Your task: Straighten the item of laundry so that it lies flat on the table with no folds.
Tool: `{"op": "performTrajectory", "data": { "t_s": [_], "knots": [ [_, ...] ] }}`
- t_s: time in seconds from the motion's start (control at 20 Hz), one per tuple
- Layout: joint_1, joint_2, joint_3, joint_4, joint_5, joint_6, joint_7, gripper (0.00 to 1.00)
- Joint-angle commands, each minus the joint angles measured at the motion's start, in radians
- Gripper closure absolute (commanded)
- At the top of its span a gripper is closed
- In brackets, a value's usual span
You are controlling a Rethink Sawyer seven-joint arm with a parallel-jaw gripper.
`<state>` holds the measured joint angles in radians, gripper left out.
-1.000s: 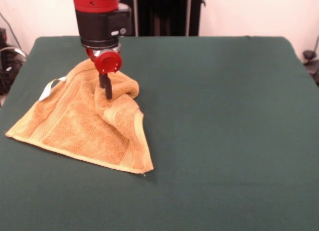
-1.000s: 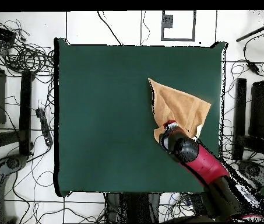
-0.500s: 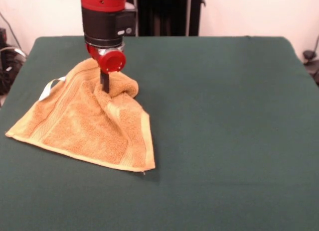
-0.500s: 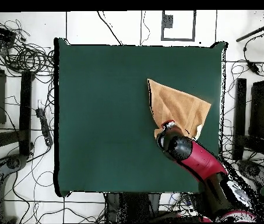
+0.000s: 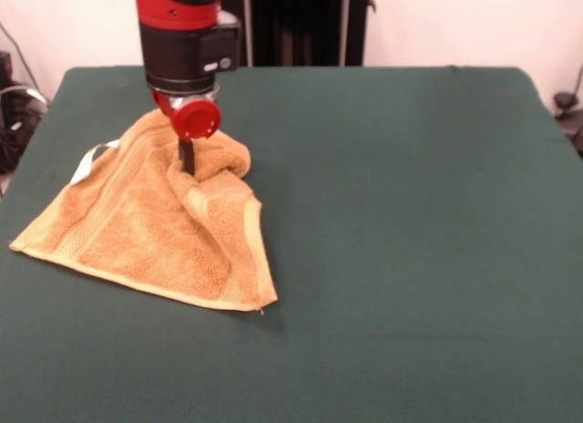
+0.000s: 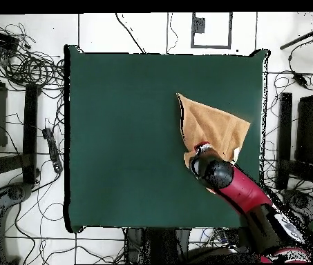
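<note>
Towel (image 5: 146, 232) barely shifted, its lower-right corner pulled back in slightly; end effector (image 5: 187, 159) pokes the bunched fold, grip unclear, so tabletop (image 5: 410, 213) flattening hasn't progressed.

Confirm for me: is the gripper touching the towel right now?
Touching. In the front view the gripper sinks into the bunched fold of the towel, with no gap showing.

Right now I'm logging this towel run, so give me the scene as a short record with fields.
towel: orange-tan hand towel, triangular outline, bunched fold at far corner
tag: white tag at towel's edge
pincer: down in the bunched fold; open or shut not visible
table: green cloth-covered table
flat: no, not yet
</note>
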<state>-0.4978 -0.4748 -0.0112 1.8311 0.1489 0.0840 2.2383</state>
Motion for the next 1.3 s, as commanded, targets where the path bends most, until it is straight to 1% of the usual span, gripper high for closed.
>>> {"op": "performTrajectory", "data": {
  "t_s": [0.05,0.2,0.45,0.65,0.85,1.05,1.3],
  "knots": [
    [-0.113,0.100,0.204,0.078,-0.011,0.010,0.098,1.00],
    [-0.153,0.114,0.250,0.098,-0.018,-0.010,0.107,1.00],
    [-0.162,0.111,0.259,0.129,-0.009,-0.024,0.136,1.00],
    [-0.189,0.120,0.297,0.160,-0.004,-0.046,0.158,1.00],
    [-0.194,0.120,0.311,0.175,0.004,-0.060,0.176,1.00],
    [-0.159,0.099,0.300,0.214,0.032,-0.106,0.239,1.00],
    [-0.087,0.056,0.273,0.290,0.107,-0.179,0.358,1.00]
  ]
}}
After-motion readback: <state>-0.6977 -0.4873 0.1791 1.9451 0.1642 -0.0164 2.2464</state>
